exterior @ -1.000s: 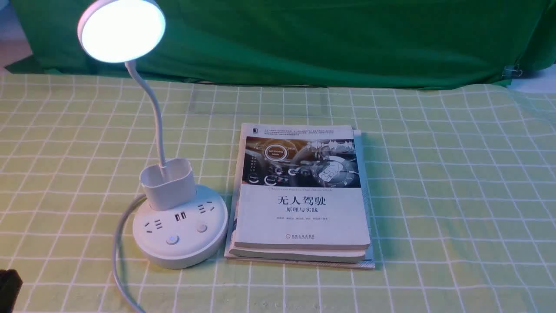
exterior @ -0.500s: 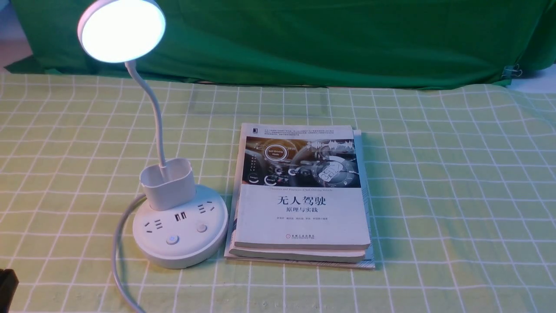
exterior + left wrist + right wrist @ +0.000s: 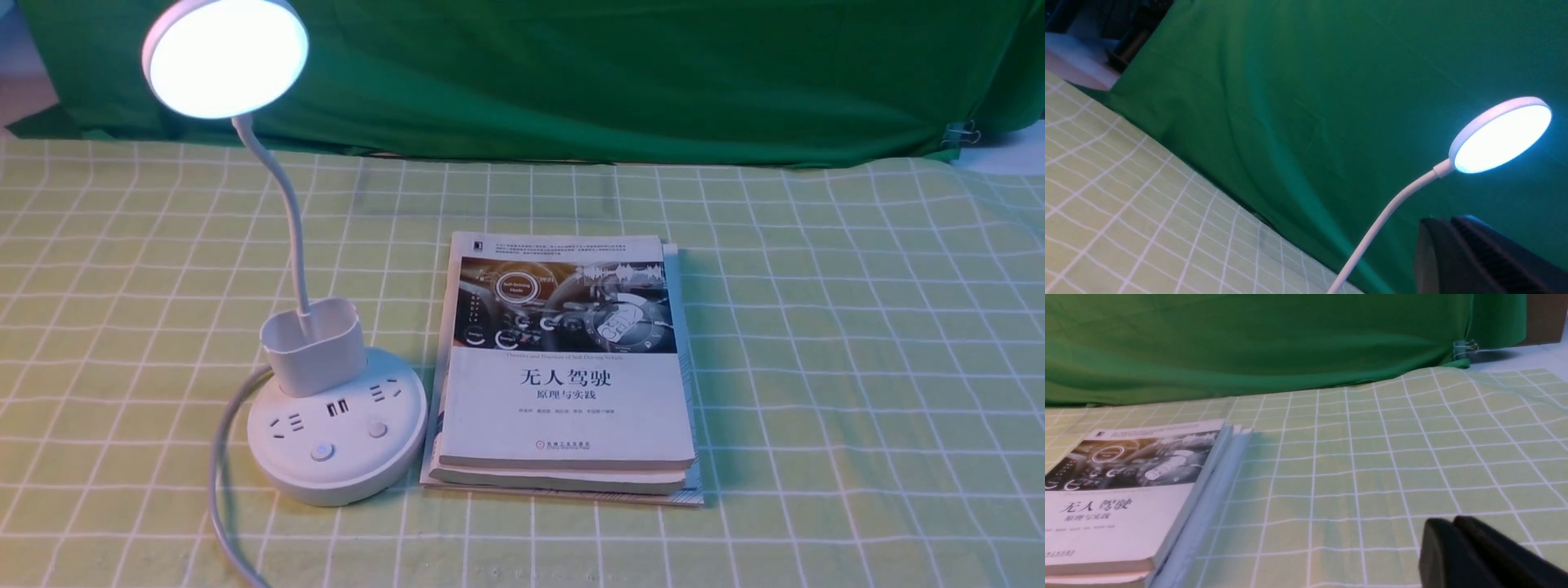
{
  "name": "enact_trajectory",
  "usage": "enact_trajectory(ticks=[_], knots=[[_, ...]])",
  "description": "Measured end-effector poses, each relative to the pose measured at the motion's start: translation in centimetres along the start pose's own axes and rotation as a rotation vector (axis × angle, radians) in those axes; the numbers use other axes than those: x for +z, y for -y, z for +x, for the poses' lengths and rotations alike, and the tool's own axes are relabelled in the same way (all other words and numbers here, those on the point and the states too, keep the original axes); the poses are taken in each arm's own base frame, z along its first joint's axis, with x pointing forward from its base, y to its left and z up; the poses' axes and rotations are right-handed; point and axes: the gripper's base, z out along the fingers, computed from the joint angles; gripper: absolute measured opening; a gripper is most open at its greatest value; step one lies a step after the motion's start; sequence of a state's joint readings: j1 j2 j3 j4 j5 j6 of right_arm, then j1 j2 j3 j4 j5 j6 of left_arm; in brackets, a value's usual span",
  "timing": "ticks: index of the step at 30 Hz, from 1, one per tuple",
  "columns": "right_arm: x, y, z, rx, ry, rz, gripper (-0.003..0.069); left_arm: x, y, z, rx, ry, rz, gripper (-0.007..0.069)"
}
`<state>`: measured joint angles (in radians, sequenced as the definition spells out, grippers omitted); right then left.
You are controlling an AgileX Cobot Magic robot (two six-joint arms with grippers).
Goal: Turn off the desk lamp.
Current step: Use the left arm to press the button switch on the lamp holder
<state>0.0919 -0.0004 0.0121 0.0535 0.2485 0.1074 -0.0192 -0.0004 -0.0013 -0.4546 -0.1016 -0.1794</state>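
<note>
left pincer (image 3: 1447,222) gone from front view, lamp (image 3: 304,237) still lit; both pincers pressed together, right (image 3: 1447,522) too.

Front view: set above the worktop (image 3: 816,367), facing forward and down, taking in lamp (image 3: 318,441) and books (image 3: 567,408). Left wrist view: low, tilted, facing the green cloth (image 3: 1274,102); shares the lit lamp head. Right wrist view: low, nearer the books, sharing them and the cloth.

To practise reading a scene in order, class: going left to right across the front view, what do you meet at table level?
Power cord → round lamp base → stack of books
</note>
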Motion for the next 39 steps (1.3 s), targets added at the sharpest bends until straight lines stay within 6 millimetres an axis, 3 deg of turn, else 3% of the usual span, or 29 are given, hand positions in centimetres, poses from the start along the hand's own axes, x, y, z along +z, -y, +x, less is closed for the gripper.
enact_trajectory(ticks=[4, 6, 7, 10, 13, 19, 25, 31, 39], knots=[[0.0, 0.0, 0.0, 0.001, 0.000, 0.000, 0.0029, 0.7, 1.8, -1.2, 0.033, -0.143, -0.009, 0.0002], [0.0, 0.0, 0.0, 0.000, 0.000, 0.000, 0.0029, 1.9, 3.3, -2.3, 0.140, -0.330, -0.048, 0.0002], [0.0, 0.0, 0.0, 0.000, 0.000, 0.000, 0.0029, 2.0, 3.6, -2.7, 0.154, -0.336, -0.045, 0.0002], [0.0, 0.0, 0.0, -0.001, 0.000, 0.000, 0.0029, 4.6, 5.1, -3.6, 0.334, -0.645, -0.091, 0.0002], [0.0, 0.0, 0.0, 0.000, 0.000, 0.000, 0.0029, 7.2, 5.4, -3.3, 0.450, -0.929, -0.111, 0.0002], [0.0, 0.0, 0.0, 0.000, 0.000, 0.000, 0.0029, 12.5, 5.4, 0.0, 0.513, -1.271, -0.112, 0.0002], [0.0, 0.0, 0.0, 0.000, 0.000, 0.000, 0.0029, 16.5, 8.3, 5.3, 0.655, -1.511, 0.020, 0.0002], [0.0, 0.0, 0.0, 0.000, 0.000, 0.000, 0.0029, 19.3, 9.8, 8.6, 0.707, -1.618, 0.052, 0.0002], [0.0, 0.0, 0.0, 0.000, 0.000, 0.000, 0.0029, 22.6, 8.2, 11.5, 0.758, -1.691, -0.012, 0.0002]])
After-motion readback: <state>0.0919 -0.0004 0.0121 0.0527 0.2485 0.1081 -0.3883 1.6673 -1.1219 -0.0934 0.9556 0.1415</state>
